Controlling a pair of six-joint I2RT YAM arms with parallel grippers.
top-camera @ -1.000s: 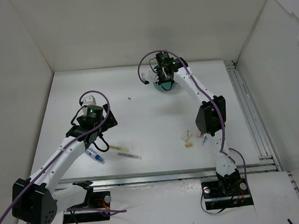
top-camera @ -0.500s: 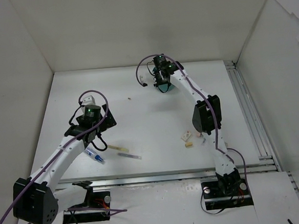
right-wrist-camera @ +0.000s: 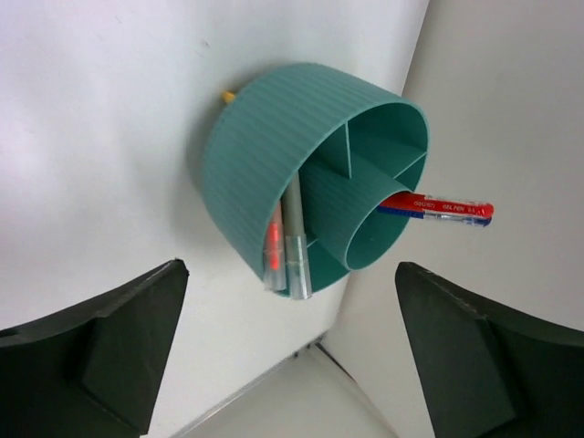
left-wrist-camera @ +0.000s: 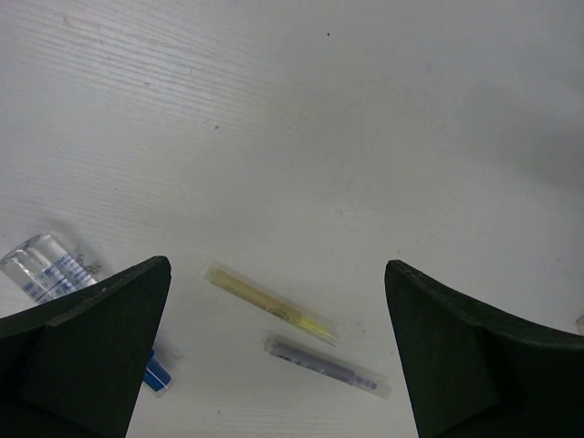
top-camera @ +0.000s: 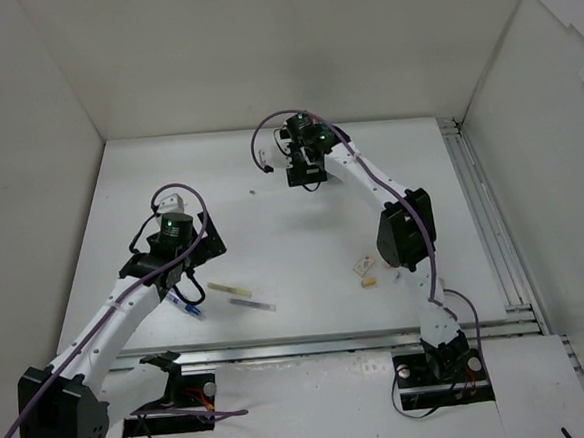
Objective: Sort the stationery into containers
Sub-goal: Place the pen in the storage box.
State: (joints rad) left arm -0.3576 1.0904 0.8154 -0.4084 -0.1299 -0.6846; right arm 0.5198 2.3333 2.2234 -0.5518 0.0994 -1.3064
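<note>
1. Top view: the left gripper (top-camera: 204,249) hangs low over the white table (top-camera: 303,238). Beside it lie a thin yellow pen (top-camera: 229,287), a thin grey pen (top-camera: 253,305) and a clear blue-and-white pen (top-camera: 188,307). Small cream eraser blocks (top-camera: 363,265) lie well apart from them, by the right arm. The right gripper (top-camera: 304,173) reaches to the far side and hides whatever sits under it.
2. Left wrist view: the fingers are spread wide with nothing between them. The yellow pen lies flat in the gap, the grey pen is just beside it, and the blue-and-white pen is partly under one finger. A pick-up looks to be the step in hand. It calls for lowering and closing across the yellow barrel alone.
3. Right wrist view: the fingers are spread and empty before a round ribbed teal cup (right-wrist-camera: 265,155). A red pen (right-wrist-camera: 438,210) leans from its central well, and a silver pen (right-wrist-camera: 296,242) stands in a ring compartment. This arm probably fetches an eraser next.
</note>
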